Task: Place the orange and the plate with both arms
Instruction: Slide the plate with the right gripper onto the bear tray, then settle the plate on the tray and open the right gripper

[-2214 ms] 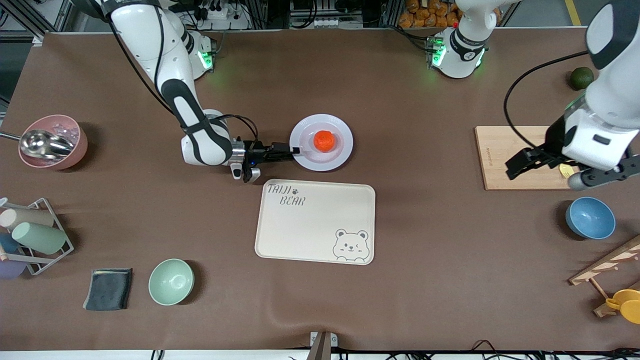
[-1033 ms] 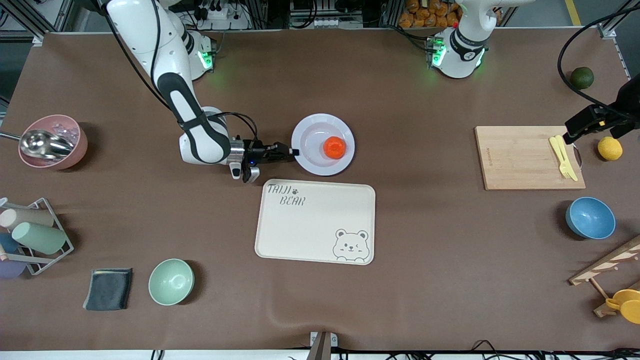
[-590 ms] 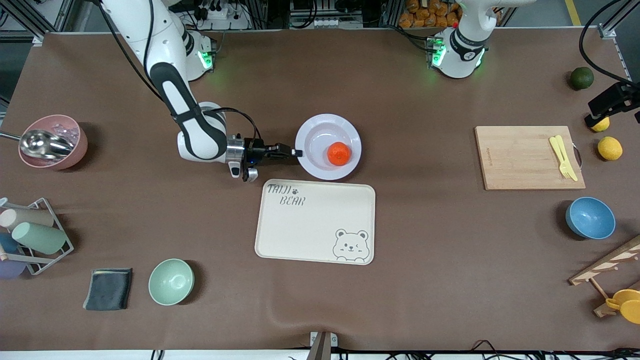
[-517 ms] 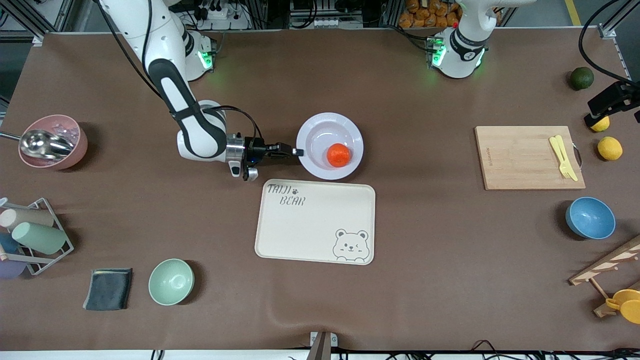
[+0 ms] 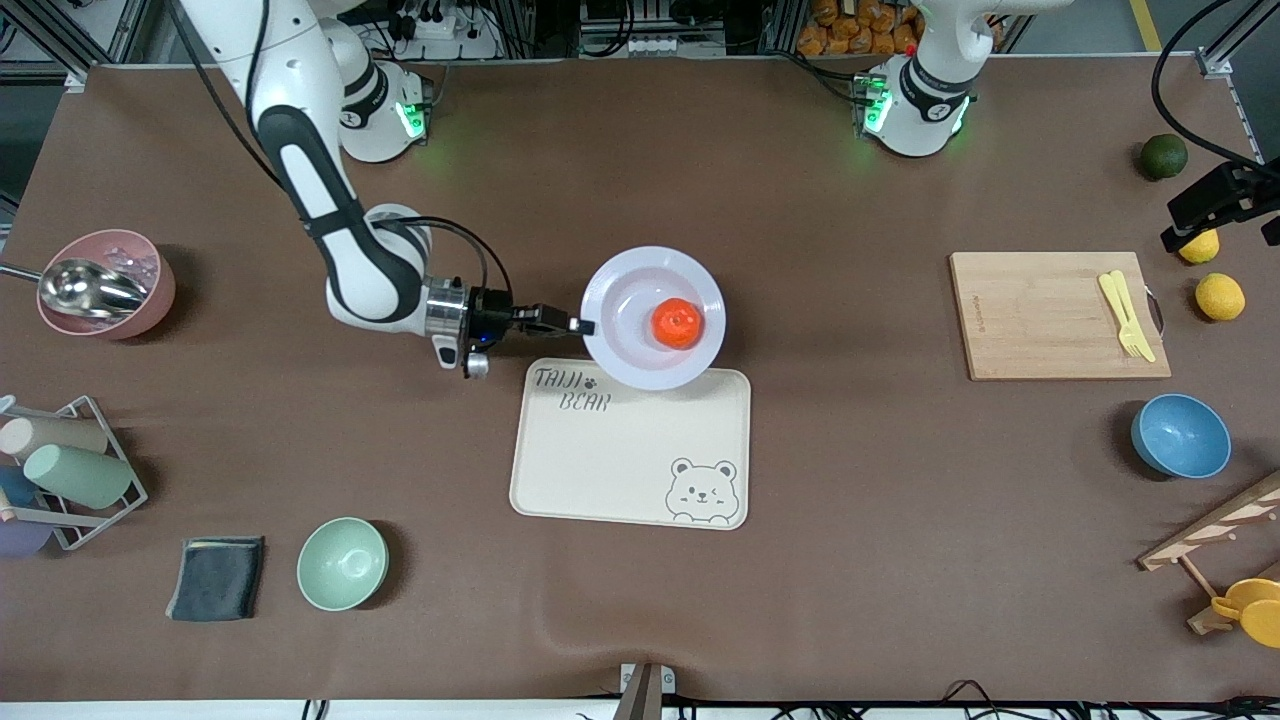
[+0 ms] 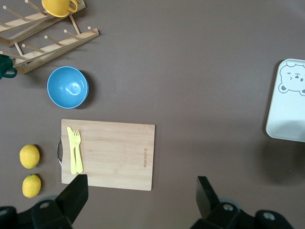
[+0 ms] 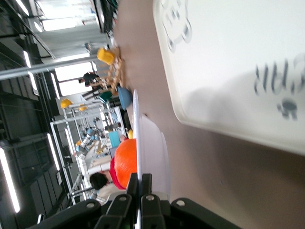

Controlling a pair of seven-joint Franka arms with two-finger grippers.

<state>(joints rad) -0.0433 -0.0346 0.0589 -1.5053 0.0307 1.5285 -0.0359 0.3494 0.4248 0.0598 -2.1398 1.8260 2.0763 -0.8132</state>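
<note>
My right gripper (image 5: 578, 325) is shut on the rim of the pale lavender plate (image 5: 628, 268) and holds it level, a little above the table. The plate overlaps the edge of the cream bear tray (image 5: 630, 460) that lies nearest the robots. The orange (image 5: 676, 322) rests in the plate. In the right wrist view the plate (image 7: 143, 138) shows edge-on between my shut fingers, with the orange (image 7: 125, 162) on it and the tray (image 7: 238, 62) below. My left gripper (image 5: 1200, 215) waits open and empty, high over the left arm's end of the table; its own view shows it too (image 6: 140, 191).
A wooden cutting board (image 5: 1050, 315) with a yellow fork (image 5: 1125, 315), two lemons (image 5: 1220, 297), a dark green fruit (image 5: 1164, 156) and a blue bowl (image 5: 1180, 436) lie at the left arm's end. A green bowl (image 5: 342, 563), pink bowl (image 5: 105, 283) and cup rack (image 5: 60, 470) lie at the right arm's end.
My right gripper has lifted the plate and carried it toward the front camera, over the tray's edge; the orange rolled in the plate. My left arm drew back from over the cutting board.
</note>
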